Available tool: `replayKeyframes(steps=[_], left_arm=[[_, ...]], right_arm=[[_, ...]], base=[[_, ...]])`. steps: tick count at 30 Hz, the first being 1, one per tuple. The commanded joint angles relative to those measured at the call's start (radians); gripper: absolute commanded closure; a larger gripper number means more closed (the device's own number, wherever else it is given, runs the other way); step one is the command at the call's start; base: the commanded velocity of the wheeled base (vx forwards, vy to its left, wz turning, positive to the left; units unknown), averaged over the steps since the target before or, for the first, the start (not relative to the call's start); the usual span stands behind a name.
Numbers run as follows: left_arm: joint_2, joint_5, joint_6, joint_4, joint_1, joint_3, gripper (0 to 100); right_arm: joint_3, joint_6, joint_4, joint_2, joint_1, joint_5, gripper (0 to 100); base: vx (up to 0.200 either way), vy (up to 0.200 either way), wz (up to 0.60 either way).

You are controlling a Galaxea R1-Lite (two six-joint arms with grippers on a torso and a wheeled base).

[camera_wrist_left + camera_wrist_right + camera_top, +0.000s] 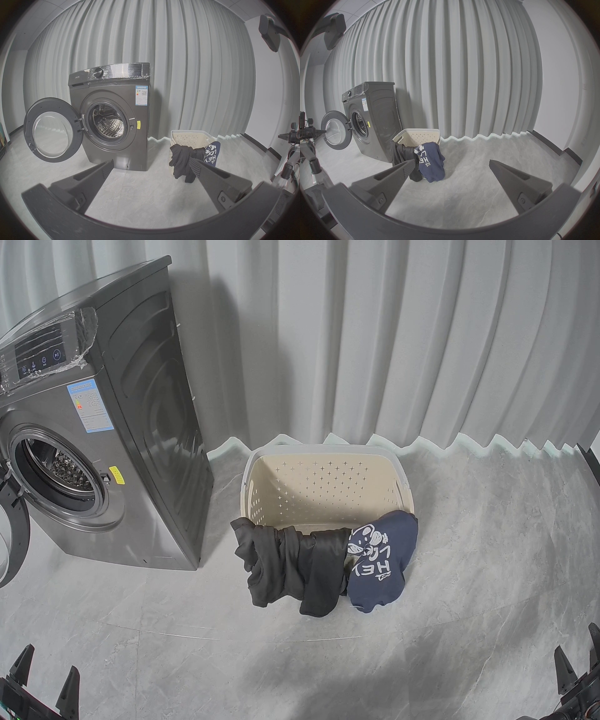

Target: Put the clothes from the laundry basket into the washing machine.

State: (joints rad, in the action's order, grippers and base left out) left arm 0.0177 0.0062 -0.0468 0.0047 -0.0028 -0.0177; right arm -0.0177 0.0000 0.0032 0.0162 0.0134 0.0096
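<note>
Okay, head view: cream perforated plastic laundry basket sits on the grey stone-look floor. A crumpled black garment and a navy sweatshirt with white print hang over the basket's near rim, touching each other. The dark grey front-load washing machine stands just to the basket's left, with its round door swung open. Left gripper and right gripper are both well short of the basket.

Left wrist view: left gripper has its fingers spread and holds nothing. The drum beside the basket looks empty. A blue-white label sticker and a small yellow sticker are on the machine front, print too small to make out.

Right wrist view: right gripper also has its fingers apart and is empty, with the basket beyond it.

Likely the very start: nothing loaded, both garments left.
</note>
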Motion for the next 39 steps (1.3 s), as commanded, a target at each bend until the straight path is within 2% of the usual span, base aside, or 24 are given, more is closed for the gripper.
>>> replayKeyframes(steps=[1, 7, 19, 25, 39], left_arm=[[-0.012, 0.000, -0.001, 0.000, 0.000, 0.015, 0], [-0.012, 0.001, 0.001, 0.000, 0.000, 0.015, 0], [-0.012, 0.001, 0.001, 0.000, 0.000, 0.015, 0], [-0.012, 0.001, -0.001, 0.000, 0.000, 0.015, 0], [-0.012, 0.001, 0.001, 0.000, 0.000, 0.015, 0]], right_arm=[[0.016, 0.000, 0.000, -0.016, 0.000, 0.001, 0], [0.016, 0.000, 0.000, -0.016, 0.000, 0.001, 0], [0.016, 0.000, 0.000, -0.016, 0.000, 0.001, 0], [0.016, 0.000, 0.000, -0.016, 0.000, 0.000, 0], [0.016, 0.000, 0.000, -0.016, 0.000, 0.000, 0]], base=[[0.000, 0.000, 0.00], [0.200, 0.000, 0.00], [0.000, 0.000, 0.00], [0.000, -0.200, 0.00], [0.000, 0.000, 0.00]])
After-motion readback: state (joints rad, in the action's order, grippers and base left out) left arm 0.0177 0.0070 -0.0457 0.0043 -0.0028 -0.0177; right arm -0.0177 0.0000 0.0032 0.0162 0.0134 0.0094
